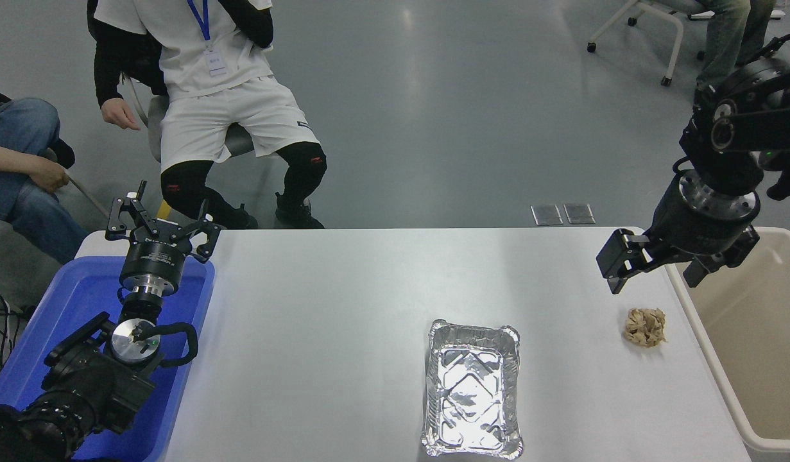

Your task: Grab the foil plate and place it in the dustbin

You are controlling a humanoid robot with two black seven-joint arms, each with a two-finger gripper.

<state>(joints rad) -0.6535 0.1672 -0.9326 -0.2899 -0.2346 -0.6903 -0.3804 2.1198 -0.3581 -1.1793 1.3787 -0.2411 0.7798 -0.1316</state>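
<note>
Plate (472, 388), one, on counter (330, 308); I read no writing. Right pincer (654, 273) wide open, empty; left pincer (160, 224) open.

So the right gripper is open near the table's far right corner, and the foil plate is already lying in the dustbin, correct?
Not quite. The head view shows the foil plate lying on the white table, near its front edge, not in the dustbin. The right gripper is indeed open near the far right corner.
</note>
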